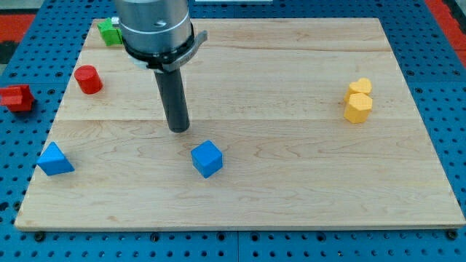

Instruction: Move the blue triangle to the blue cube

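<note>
Fingers are absent on this arm: it ends in a straight dark rod, so nothing can be apart, together or clamped. Its tip [178, 129] rests on the wooden board [291, 196], free of every block.

Nearest to the tip is the blue cube [207, 159], just toward the view's bottom and slightly right of it, sitting corner-on with crisp edges and a smooth painted face. Farther off, well to the view's left and lower than the tip, lies the blue triangle [54, 159], a wedge near the board's left edge. The coming move likely turns on this: the triangle lies on the far side from the cube, so the tip would need to get to the triangle's left before pushing it rightward along a nearly level line.

Beyond these, a red cylinder [88, 79] stands up-left of the tip, a red block [16, 97] sits off the board, a green block [111, 33] is partly hidden behind the arm, and two yellow blocks [358, 100] touch far to the right.
</note>
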Controlling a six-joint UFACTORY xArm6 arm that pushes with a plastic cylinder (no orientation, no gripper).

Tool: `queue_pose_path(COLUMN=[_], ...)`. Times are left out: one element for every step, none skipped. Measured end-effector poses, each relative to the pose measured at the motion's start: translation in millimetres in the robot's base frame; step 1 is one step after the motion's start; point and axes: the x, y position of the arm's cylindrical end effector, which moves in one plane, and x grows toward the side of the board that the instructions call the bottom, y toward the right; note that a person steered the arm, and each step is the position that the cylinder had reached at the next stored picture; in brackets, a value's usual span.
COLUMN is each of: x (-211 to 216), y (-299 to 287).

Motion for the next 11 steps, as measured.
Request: queue_pose_path(x=[-14.0, -25.6, -26.0, -38.1, -50.5, -64.2, -39.0, -36.5, -0.3, 20.3, 56.8], y=[-3.8, -2.7, -11.8, -14.5, -33.7, -46.6, -102.2, -156.0, -210.4, -217.0, -192.1])
